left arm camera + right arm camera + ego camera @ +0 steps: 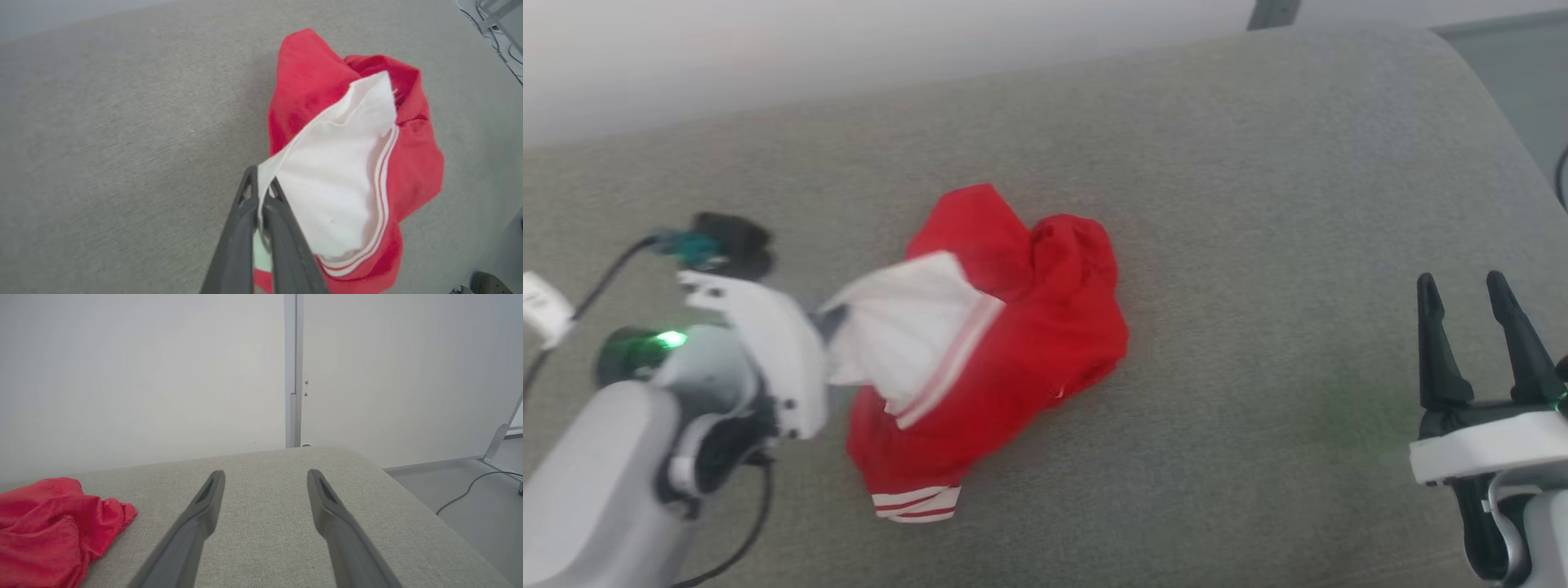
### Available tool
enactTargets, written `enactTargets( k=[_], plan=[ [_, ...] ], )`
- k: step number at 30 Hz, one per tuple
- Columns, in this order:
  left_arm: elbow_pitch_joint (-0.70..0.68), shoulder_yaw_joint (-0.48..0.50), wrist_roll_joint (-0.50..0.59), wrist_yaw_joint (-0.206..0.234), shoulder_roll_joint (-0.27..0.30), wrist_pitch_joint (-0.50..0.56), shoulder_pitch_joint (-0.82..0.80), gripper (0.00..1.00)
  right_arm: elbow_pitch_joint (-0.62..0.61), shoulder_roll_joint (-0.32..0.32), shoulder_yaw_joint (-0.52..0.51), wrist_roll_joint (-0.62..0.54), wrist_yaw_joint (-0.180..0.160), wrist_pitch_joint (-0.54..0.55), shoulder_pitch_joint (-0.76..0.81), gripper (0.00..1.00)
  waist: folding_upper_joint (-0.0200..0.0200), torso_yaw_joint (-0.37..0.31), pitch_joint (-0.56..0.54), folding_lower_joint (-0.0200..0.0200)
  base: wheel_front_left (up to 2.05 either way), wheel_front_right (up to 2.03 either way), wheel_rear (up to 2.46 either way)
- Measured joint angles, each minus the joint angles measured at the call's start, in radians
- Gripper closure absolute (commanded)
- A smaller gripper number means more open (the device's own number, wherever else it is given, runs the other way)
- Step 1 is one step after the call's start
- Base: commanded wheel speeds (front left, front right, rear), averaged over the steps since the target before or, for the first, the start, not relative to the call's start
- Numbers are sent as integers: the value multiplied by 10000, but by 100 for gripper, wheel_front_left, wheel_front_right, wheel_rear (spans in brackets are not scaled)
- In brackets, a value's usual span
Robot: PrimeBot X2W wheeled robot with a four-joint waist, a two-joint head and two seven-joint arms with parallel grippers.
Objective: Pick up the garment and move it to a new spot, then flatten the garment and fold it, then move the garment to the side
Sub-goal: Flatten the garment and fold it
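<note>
Garment (1029,327): crumpled on the grey cushion (1258,204), directly ahead of the left gripper (261,185).
Left gripper: clamped on the white sleeve (339,183) edge.
Right gripper (1474,327): fingers apart, empty, garment well aside.
Handling: light and limp, likely to drape; the grip looks shallow and may slip.

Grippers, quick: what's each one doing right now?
Left gripper: closed, pinching the white sleeve of the garment.
Right gripper: open, holding nothing.
</note>
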Motion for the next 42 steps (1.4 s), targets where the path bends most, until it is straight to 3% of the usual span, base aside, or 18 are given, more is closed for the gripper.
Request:
enactTargets(
  k=[11, 23, 32, 33, 34, 35, 36, 42],
  plan=[
    [577, 1335, -171, 777, 736, -1034, 1295, 100, 10, -163, -148, -117, 0, 0, 295, 0, 0, 760, -245, 0, 0, 0, 0],
    [3166, 1697, -224, 1149, 652, -1875, 2219, 100, 132, -414, -31, -58, 0, 0, 308, 0, 0, 1203, -360, 0, 0, 0, 0],
    [4765, 1536, -366, 723, 123, -2182, 1999, 100, 293, -656, 336, 67, 0, 0, 314, 0, 0, 1289, -481, 0, 0, 0, 0],
    [4867, 1542, -389, 600, 82, -2286, 1944, 84, 309, -688, 382, 109, 0, 0, 324, 0, 0, 1309, -517, 0, 0, 0, 0],
    [4943, 1528, -420, 502, 38, -2429, 1918, 56, 328, -727, 416, 113, 0, 0, 337, 0, 0, 1337, -559, 0, 0, 0, 0],
    [4995, 1509, -420, 410, 10, -2587, 1896, 8, 339, -761, 449, 113, 0, 0, 362, 0, 0, 1372, -605, 0, 0, 0, 0],
    [5045, 1524, -424, 351, -35, -2706, 1875, 0, 355, -790, 472, 113, 0, 0, 405, 0, 0, 1415, -656, 0, 0, 0, 0],
    [4893, 1271, -151, -4, 2, -3099, 1787, 0, 395, -938, 640, 98, 0, 0, 669, 0, 0, 1812, -1023, 0, 0, 0, 0]
  ],
)
